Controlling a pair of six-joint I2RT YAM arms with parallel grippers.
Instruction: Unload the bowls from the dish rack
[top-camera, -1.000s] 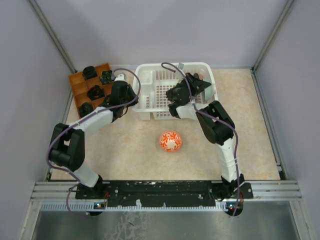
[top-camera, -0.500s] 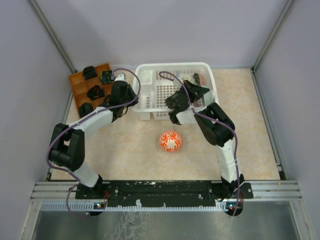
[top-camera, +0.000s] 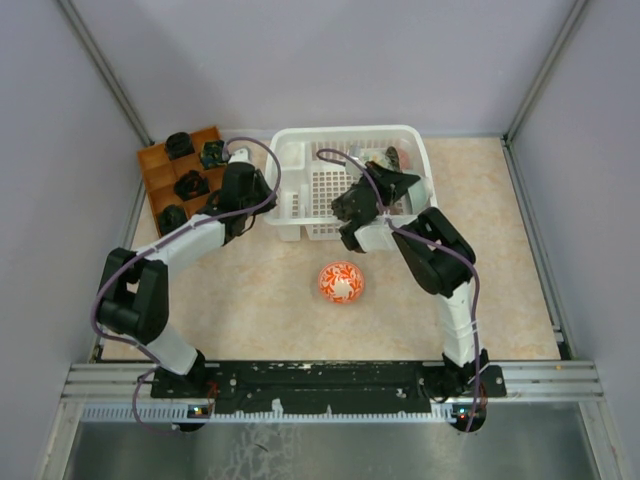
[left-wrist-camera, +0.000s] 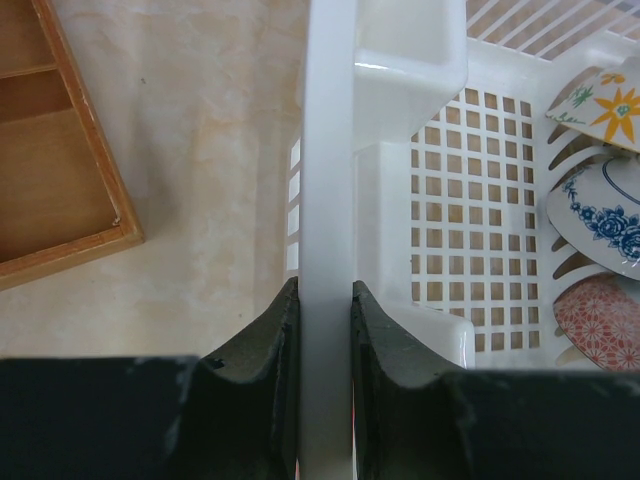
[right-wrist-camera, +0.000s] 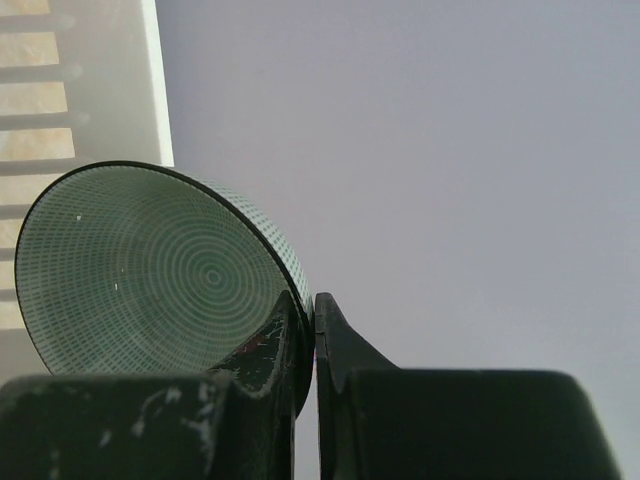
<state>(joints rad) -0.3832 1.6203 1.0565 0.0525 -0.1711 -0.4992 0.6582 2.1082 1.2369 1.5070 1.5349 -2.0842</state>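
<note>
Bowls: one orange-red patterned bowl (top-camera: 341, 283) sits upright on table (top-camera: 250, 300), just in front of dish rack (top-camera: 345, 130), between the two arms. Right gripper (right-wrist-camera: 305, 312) is clamped on the rim of green-lined bowl (right-wrist-camera: 140, 270), at the rack's right end. Left gripper (left-wrist-camera: 326, 300) is pinched tight on the rack's left wall. Three more stand on edge in the rack slots: floral bowl (left-wrist-camera: 600, 100), blue-flowered bowl (left-wrist-camera: 605, 215), red-patterned bowl (left-wrist-camera: 605, 310). Orange-brown tray (top-camera: 152, 172) lies near the rack, on its left.
</note>
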